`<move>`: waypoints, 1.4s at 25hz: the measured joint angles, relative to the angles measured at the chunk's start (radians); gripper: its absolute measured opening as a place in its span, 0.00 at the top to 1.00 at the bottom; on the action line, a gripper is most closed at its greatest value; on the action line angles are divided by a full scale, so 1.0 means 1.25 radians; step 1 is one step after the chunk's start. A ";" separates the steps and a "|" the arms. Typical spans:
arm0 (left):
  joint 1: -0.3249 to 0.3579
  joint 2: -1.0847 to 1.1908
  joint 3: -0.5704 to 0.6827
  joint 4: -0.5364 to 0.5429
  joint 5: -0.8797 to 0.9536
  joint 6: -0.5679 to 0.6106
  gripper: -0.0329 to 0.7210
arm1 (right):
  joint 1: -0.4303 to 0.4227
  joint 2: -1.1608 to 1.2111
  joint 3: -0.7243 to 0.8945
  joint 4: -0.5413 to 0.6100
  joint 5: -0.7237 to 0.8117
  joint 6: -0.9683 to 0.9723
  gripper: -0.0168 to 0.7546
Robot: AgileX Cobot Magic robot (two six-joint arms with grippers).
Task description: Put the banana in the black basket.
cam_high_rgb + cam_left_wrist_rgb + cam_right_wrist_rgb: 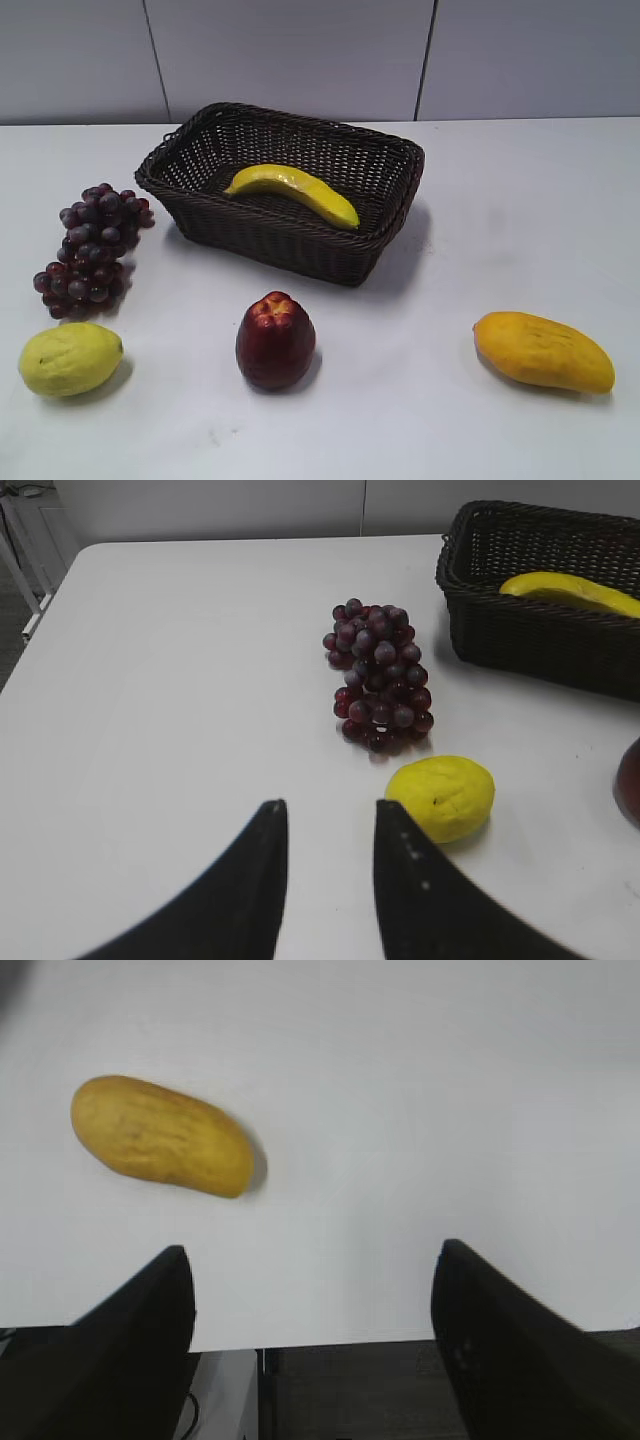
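Note:
The yellow banana lies inside the black basket at the back middle of the table. In the left wrist view the banana shows over the basket rim at the top right. My left gripper is open and empty over bare table, left of the lemon. My right gripper is wide open and empty above the table's front edge, right of the mango. Neither gripper shows in the exterior view.
Purple grapes lie left of the basket, a lemon at the front left, a red apple in front, a mango at the front right. The mango, grapes and lemon also show in the wrist views.

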 joint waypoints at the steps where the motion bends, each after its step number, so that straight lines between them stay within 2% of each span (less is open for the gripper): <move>1: 0.000 0.000 0.000 0.000 0.000 0.000 0.66 | 0.000 -0.048 0.022 0.000 -0.009 0.000 0.21; 11: 0.000 0.000 0.000 0.000 0.000 0.000 0.66 | 0.000 -0.463 0.197 -0.015 -0.067 0.002 0.21; 18: 0.000 0.000 0.000 0.000 0.000 0.000 0.66 | 0.000 -0.649 0.324 -0.017 -0.064 -0.006 0.21; 25: 0.000 0.000 0.000 0.000 0.000 0.000 0.66 | 0.000 -0.677 0.383 -0.014 -0.104 -0.018 0.21; 35: 0.000 0.000 0.000 0.000 0.000 0.000 0.66 | 0.000 -0.677 0.388 -0.013 -0.116 -0.021 0.21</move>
